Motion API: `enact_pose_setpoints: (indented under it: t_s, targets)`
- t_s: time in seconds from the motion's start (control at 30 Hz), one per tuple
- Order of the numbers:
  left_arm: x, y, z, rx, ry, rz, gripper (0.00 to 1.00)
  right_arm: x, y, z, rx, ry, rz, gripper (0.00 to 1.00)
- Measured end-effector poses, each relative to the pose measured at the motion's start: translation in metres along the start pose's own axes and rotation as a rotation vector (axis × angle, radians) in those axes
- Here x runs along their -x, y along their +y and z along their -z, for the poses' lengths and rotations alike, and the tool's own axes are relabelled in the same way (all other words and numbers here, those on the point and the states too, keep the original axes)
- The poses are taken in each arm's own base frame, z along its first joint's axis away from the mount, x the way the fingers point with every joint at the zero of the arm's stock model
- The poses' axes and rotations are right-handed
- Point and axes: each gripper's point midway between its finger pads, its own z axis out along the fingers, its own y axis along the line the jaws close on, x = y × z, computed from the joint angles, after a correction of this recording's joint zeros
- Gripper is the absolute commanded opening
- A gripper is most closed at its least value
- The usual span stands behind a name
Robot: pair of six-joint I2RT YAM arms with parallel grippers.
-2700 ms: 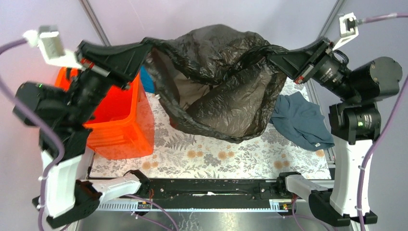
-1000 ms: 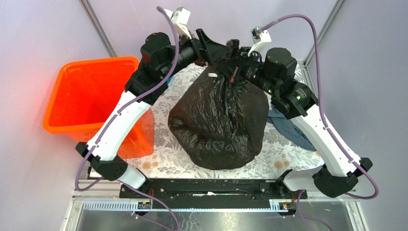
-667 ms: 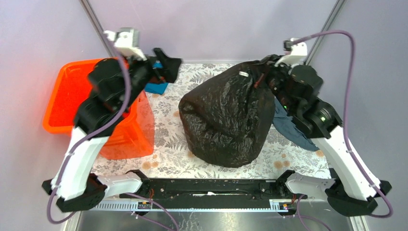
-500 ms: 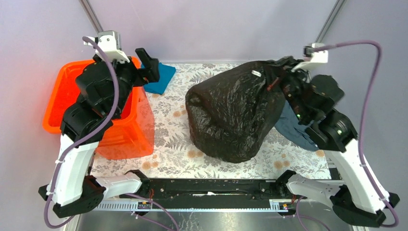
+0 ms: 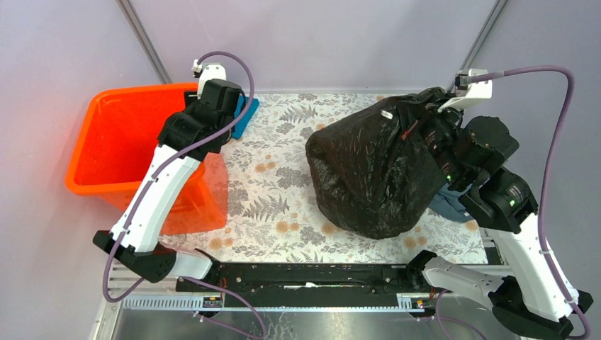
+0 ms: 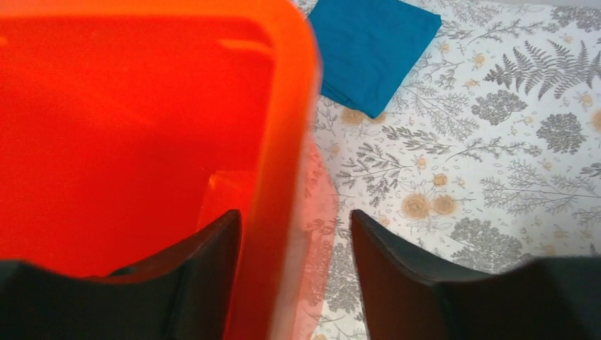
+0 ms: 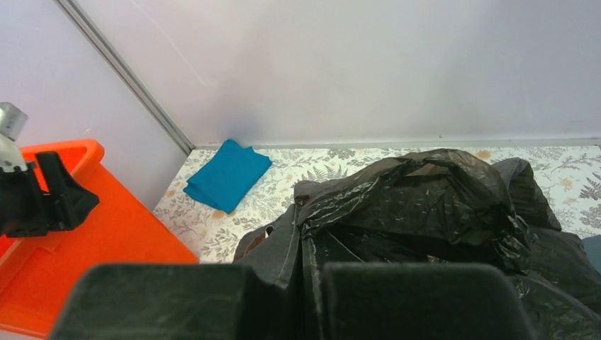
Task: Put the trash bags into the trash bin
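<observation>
The task is at an early stage, as I judge it: the bag (image 5: 372,170) is not yet in the bin (image 5: 142,89), and the two stand well apart. The bin sits at the left of the top view. The bag hangs, bulging, from the right gripper over the flowered tablecloth (image 5: 276,184) at the right. The right gripper (image 7: 312,269) is clenched on a fold of the bag's film near its top, with black plastic pinched between its fingers. The left gripper (image 6: 294,219) is spread wide, one finger inside the bin and one outside, straddling the wall below the rim. I cannot tell whether it touches the wall. What is left, by my reading, is the whole carry: bringing the bag across the table and feeding it down into the bin's mouth. The bag is thin, shiny and black, creased all over and puffed up, and it looks about as bulky as the bin. A folded teal cloth (image 6: 372,49) lies just beside the bin's far corner. A grey-blue cloth (image 5: 450,205) peeks out from under the bag's right side.
</observation>
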Motion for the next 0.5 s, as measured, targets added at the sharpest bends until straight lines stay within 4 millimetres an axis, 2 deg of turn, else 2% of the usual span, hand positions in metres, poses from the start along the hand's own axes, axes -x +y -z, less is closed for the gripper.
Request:
enact_pose_setpoints:
  t_s: [0.13,0.23,0.4,0.5]
  targets:
    - [0.0,0.005,0.009,-0.031,-0.009,0.024,0.24,0.003,-0.002,0.006,0.001,-0.006,0.002,0.0]
    - [0.0,-0.006,0.015,-0.122,-0.005,0.031,0.1,0.008,-0.004,0.012,0.006,-0.024,0.003,0.0]
    - [-0.001,-0.016,0.022,-0.189,0.018,0.063,0.0,0.015,-0.011,0.018,-0.015,-0.047,0.022,0.0]
    - [0.0,-0.03,0.034,-0.306,0.046,0.063,0.0,0.026,-0.017,0.024,-0.044,-0.075,0.035,0.0]
